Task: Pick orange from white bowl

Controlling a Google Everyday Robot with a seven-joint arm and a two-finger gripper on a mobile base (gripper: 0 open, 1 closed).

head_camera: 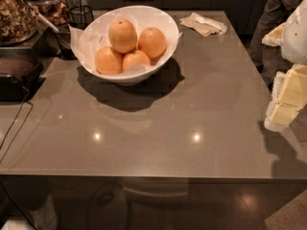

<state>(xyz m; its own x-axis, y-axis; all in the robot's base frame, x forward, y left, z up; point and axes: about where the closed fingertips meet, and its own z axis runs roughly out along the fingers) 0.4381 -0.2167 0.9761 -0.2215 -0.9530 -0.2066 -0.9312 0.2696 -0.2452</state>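
Currently: orange [123, 35] in bowl [125, 76], top of pile, resting on 3 smaller fruits [108, 60]. Bowl, w/ crinkled paper liner [79, 42], sits nr far-left corner of worktop [192, 109]. Gripper [286, 102] at right edge, approx mid-length, well apart from bowl; open, holding nothing. Crumpled napkin [204, 24] nr far edge, twd right corner.

We see dim, warm light from overhead, with two small glare spots on the glossy grey-brown tabletop [158, 128]. The wide, glossy white bowl [129, 76] casts a dark shadow toward us. The white and pale-yellow gripper [283, 107] at the right edge shadows the tabletop beneath it.
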